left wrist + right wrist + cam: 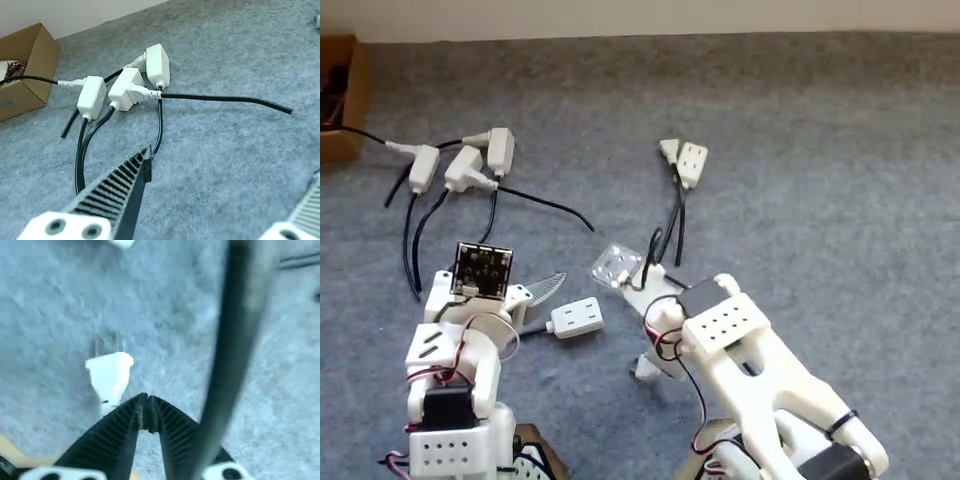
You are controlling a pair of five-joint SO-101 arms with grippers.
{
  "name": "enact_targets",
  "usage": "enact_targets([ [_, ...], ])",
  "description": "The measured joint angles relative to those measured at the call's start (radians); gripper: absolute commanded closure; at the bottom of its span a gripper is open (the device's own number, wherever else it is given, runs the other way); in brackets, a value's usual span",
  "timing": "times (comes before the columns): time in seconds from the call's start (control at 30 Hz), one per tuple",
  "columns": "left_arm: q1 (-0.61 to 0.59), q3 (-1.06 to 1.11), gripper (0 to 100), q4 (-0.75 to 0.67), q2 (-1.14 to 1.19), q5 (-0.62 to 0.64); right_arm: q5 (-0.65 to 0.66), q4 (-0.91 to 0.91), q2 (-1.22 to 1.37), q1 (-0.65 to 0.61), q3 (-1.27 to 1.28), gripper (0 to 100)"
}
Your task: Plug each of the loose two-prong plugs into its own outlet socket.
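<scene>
Three white outlet sockets [125,87] lie far left on the grey carpet, each with a black-corded plug in it. A fourth socket [691,162] lies further right, and a loose one [577,317] sits between the arms. My left gripper [232,167] is open above the carpet, short of the three sockets, and holds nothing. A white two-prong plug [110,375] lies on the carpet just past my right gripper [148,407]. That gripper's black fingers [120,432] are shut, tips touching, with the plug's tail slipping behind one of them. A blurred black cord [235,340] crosses close by.
A cardboard box [340,95] stands at the far left edge. Black cords [545,203] trail across the carpet from the sockets. A small clear plastic piece [617,265] is fixed to the right arm's wrist. Bare carpet stretches to the right.
</scene>
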Motion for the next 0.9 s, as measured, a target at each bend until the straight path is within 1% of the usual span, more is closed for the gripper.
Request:
enact_targets([
  [0.13, 0.000, 0.015, 56, 0.000, 0.000, 0.000, 0.097, -0.012, 0.000, 0.063, 0.091, 84.9],
  [0.2, 0.002, 0.017, 56, 0.000, 0.000, 0.000, 0.115, -0.015, 0.000, 0.089, 0.107, 80.8],
  [0.3, 0.002, 0.021, 56, 0.000, 0.000, 0.000, 0.094, -0.015, 0.000, 0.095, 0.110, 80.7],
  [0.37, 0.002, 0.035, 56, 0.000, 0.002, 0.000, 0.057, -0.015, 0.000, 0.095, 0.110, 80.8],
  [0.5, 0.002, 0.040, 56, -0.049, 0.002, 0.000, 0.015, -0.018, 0.000, 0.072, 0.110, 80.8],
  [0.67, 0.002, 0.041, 56, -0.055, 0.002, 0.000, 0.015, -0.048, 0.000, -0.034, 0.110, 80.8],
  [0.77, 0.014, 0.041, 56, -0.055, 0.002, 0.000, 0.041, -0.051, 0.000, -0.092, 0.110, 80.8],
  [0.9, 0.014, 0.041, 56, -0.055, 0.002, 0.000, 0.041, -0.057, 0.000, -0.101, 0.071, 80.8],
])
